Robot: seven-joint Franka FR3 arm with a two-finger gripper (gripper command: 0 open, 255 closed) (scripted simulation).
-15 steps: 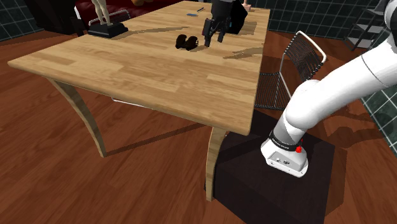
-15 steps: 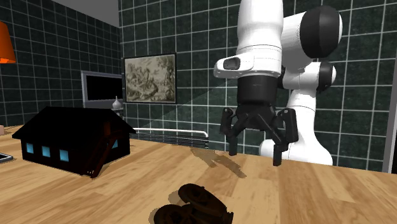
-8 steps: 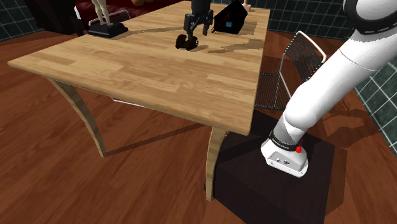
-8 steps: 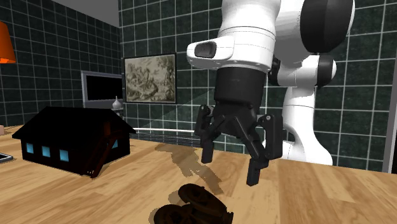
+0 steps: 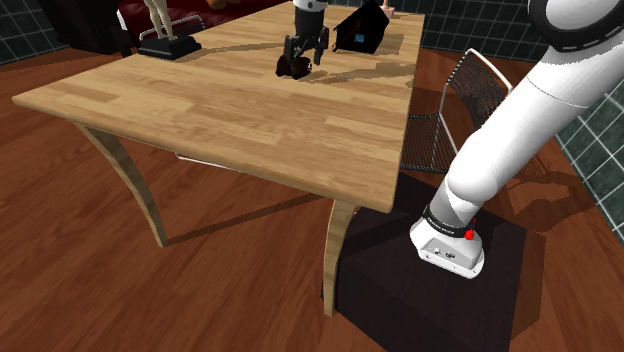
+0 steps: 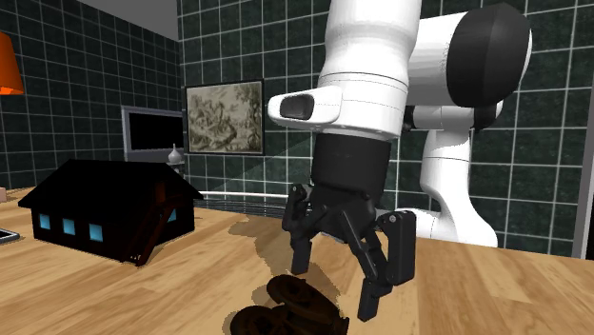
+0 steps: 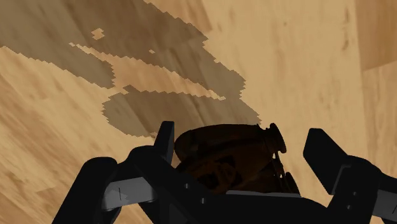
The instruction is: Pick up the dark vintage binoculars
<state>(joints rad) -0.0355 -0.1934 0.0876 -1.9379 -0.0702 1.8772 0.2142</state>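
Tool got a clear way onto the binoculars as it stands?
Probably yes. The open tool straddles the binoculars, a finger on either side, apparently not yet touching. The black model house stands well aside on the table, so nothing seems to block the way.
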